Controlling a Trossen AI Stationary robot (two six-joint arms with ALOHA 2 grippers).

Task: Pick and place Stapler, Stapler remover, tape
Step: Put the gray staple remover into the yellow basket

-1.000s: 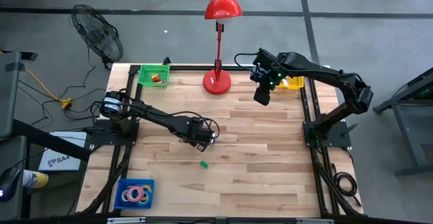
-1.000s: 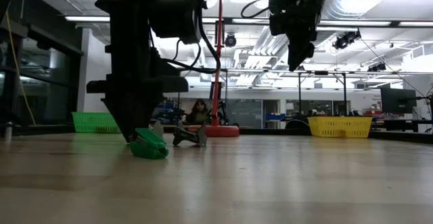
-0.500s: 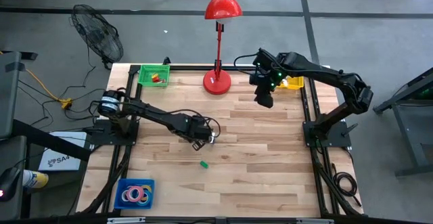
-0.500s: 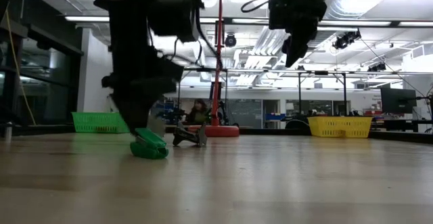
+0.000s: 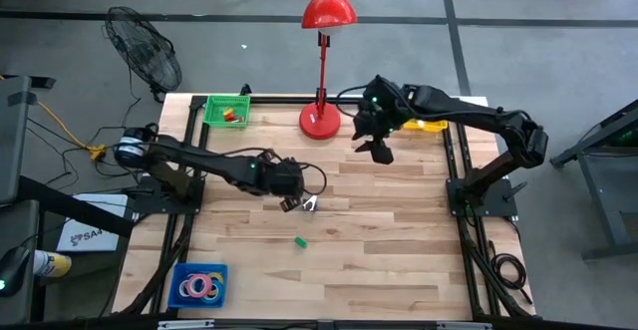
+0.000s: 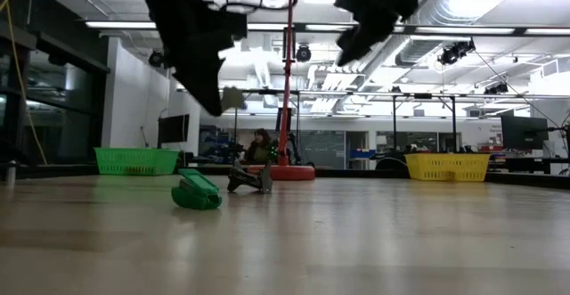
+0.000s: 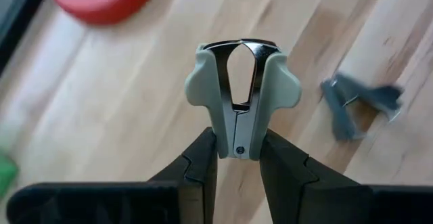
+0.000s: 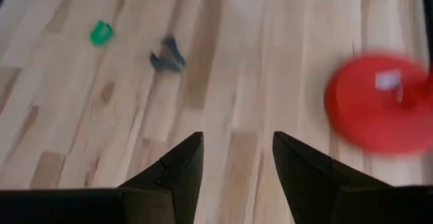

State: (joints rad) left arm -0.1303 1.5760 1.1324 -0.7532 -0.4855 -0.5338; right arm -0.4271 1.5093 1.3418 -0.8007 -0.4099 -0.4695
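The desk (image 5: 399,260) is big and made of wood. A red lamp (image 5: 321,119) stands at 12 o'clock.

The left arm reaches to the middle of the desk. Its pincer (image 7: 237,160) is nearly closed and pinches the grey staple remover (image 7: 240,92) by its back end, so the claws point out and it can be carried off the desk. The right pincer (image 8: 233,160) hangs half open near the lamp, at 1 o'clock, holding nothing; it is moving toward the left pincer.

The green bin (image 5: 226,109) at 11 o'clock has small red and yellow bits in it. The yellow bin (image 5: 431,124) at 1 o'clock is partly hidden. The blue tray (image 5: 199,285) at 7 o'clock holds the tape (image 5: 195,287) rings.

A small green stapler (image 5: 299,240) lies near the middle. A second, dark staple remover lies close by.
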